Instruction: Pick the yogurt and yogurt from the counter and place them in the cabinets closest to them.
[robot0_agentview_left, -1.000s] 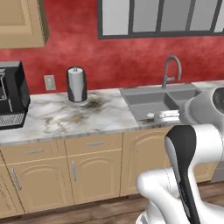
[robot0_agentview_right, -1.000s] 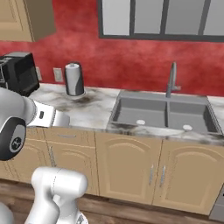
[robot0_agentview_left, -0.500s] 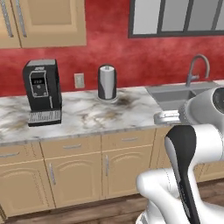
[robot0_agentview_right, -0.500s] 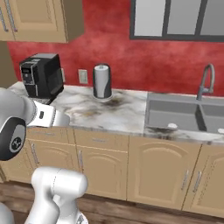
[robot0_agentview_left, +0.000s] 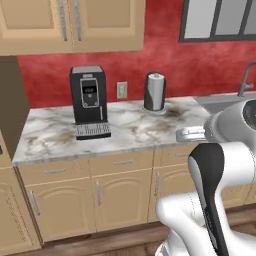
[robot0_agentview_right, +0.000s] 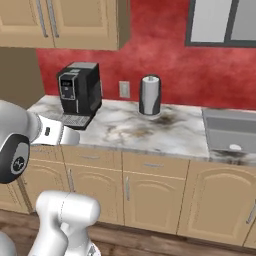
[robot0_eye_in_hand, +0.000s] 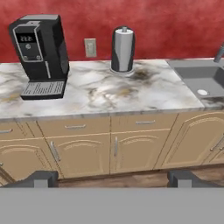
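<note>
Between the earlier pictures and these, the whole scene slid rightward in both base views, which I read as the base driving left along the kitchen, not as any object shifting: the sink that sat mid-frame ended at the right edge, and the coffee machine came toward the middle.

At the left stood the tan wooden wall cabinets with metal bar handles, doors closed, over the left end of the marble tabletop. Below them, near the tabletop's left end and toward its back edge, stood a black boxy coffee machine with a grey drip tray. Right of it on the red wall was a pale outlet plate, then a grey upright paper-towel roll on a stand at the back edge. Farther right lay the grey steel sink at the tabletop's right end.

The claw hung in front of the tan lower cupboards with its two dark tips set wide apart and nothing between them.

No pale blue yogurt cup could be made out on this stretch, so I judged the robot was travelling in search of the first cup, with neither one picked up yet.
</note>
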